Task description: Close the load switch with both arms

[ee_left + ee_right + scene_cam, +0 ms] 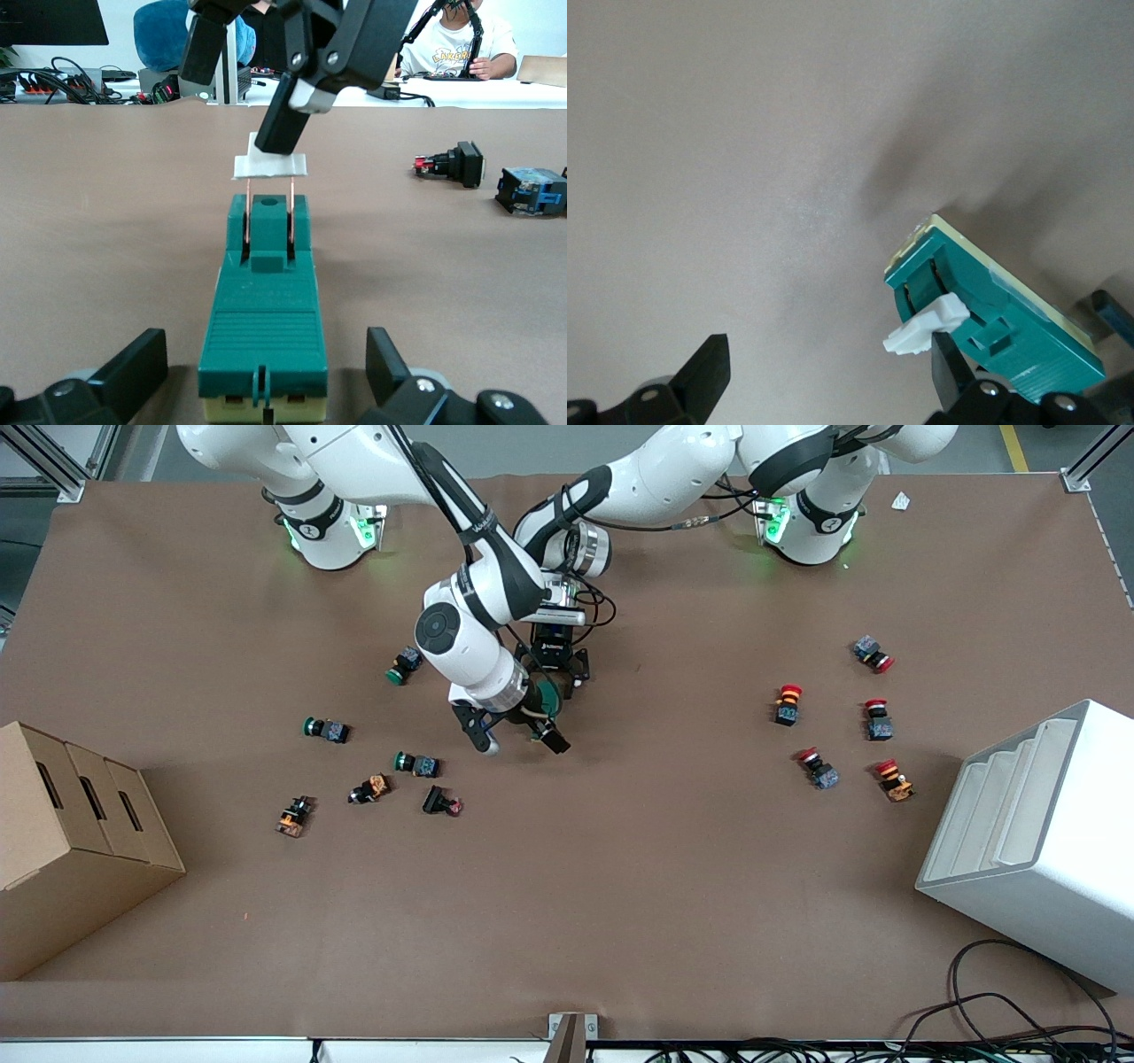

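Position of load switch (551, 700): flat on the table (620, 886), near its middle, about 12 o'clock from table centre in the front view, under both wrists.

Left arm pose: reaching in from its base, wrist low, left gripper (266, 363) level with the table. Jaws spread wide, one finger at each long side of the green body, a gap showing at both.

Right arm pose: elbow bent, wrist tilted down over the switch, right gripper (518, 737) also parted wide. One finger (285, 119) touching the white handle (270, 166), raised on two copper rods; nothing clamped.

Clearance: bare table from 4 to 7 o'clock of the switch. Green-capped push button (406, 666) near, at 10 o'clock. Cluster of push buttons (416, 763) at 8 o'clock. Red-capped push buttons (788, 704) well apart at 3 o'clock. Cardboard box (71, 841) at the right arm's table end, white foam container (1045, 833) at the left arm's.
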